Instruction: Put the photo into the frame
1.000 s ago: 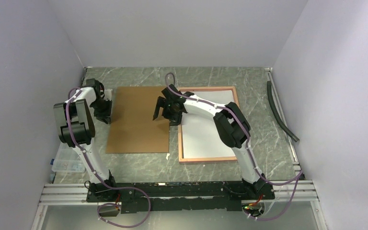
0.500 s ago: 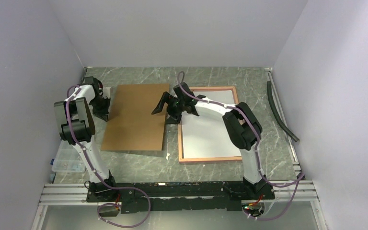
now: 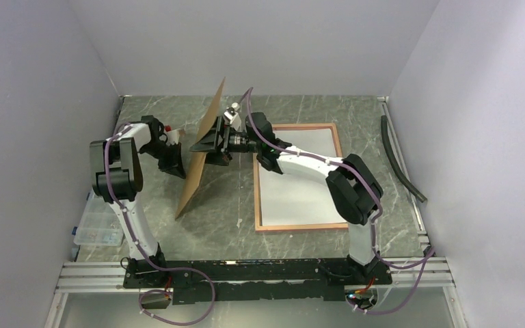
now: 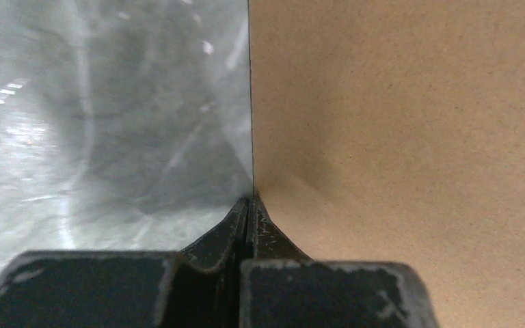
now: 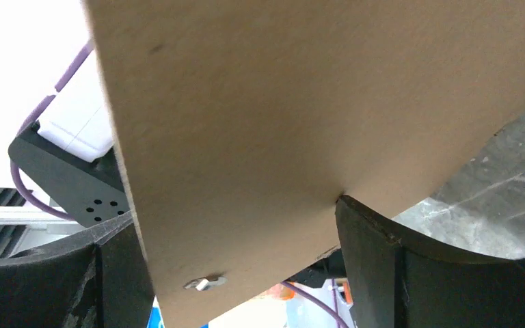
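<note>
A brown backing board (image 3: 190,184) stood steeply tilted on edge, left of centre on the grey desk (image 3: 219,232). The left tool (image 4: 248,205) was shut, its tips against the board's edge. The right tool (image 5: 232,219) was spread wide, with the board between its fingers. To the right, the frame (image 3: 294,126) lay flat with the photo (image 3: 294,198) inside it, white side up.

I see the thin wood-brown rectangular frame (image 3: 294,227) flat on the marbled table (image 3: 383,171), white-backed paper photo (image 3: 294,188) inside it, plain brown backing board (image 3: 193,179) tilted on edge left of it.
</note>
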Controlling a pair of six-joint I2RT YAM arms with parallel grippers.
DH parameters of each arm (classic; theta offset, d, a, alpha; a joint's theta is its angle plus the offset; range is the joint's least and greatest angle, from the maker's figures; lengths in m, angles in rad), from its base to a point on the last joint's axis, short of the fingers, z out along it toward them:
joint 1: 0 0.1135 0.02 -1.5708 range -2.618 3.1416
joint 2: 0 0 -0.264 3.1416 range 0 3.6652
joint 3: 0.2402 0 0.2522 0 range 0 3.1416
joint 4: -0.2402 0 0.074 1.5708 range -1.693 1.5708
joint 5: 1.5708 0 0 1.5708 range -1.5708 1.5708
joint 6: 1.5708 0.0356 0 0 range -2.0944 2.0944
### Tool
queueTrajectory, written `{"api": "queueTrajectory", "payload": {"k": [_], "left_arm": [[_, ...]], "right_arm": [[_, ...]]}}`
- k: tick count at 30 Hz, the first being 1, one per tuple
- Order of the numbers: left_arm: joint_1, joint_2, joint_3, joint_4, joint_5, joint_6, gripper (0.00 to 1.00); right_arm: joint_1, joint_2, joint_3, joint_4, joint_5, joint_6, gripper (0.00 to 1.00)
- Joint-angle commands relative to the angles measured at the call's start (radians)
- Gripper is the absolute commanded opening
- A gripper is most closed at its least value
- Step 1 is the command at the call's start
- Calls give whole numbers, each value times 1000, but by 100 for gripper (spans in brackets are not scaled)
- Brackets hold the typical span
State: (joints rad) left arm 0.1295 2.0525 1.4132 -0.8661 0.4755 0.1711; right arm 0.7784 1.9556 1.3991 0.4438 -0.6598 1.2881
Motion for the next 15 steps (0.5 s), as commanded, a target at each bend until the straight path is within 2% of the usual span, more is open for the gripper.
{"api": "queueTrajectory", "payload": {"k": [1,7,9,15], "left_arm": [[-11,46,-68,-30,26,-1,3],[-9,-28,-77,-4,-64,3,3],[-10,-43,-67,-1,-77,6,3],[-11,-50,-52,-8,-75,5,3]], "right_arm": [[-8,-41,11,-14,-15,-29,88],[-19,-164,24,-390,88,-221,83],[-25,-203,7,-438,111,-243,80],[-33,-222,15,-613,145,-307,60]]}}
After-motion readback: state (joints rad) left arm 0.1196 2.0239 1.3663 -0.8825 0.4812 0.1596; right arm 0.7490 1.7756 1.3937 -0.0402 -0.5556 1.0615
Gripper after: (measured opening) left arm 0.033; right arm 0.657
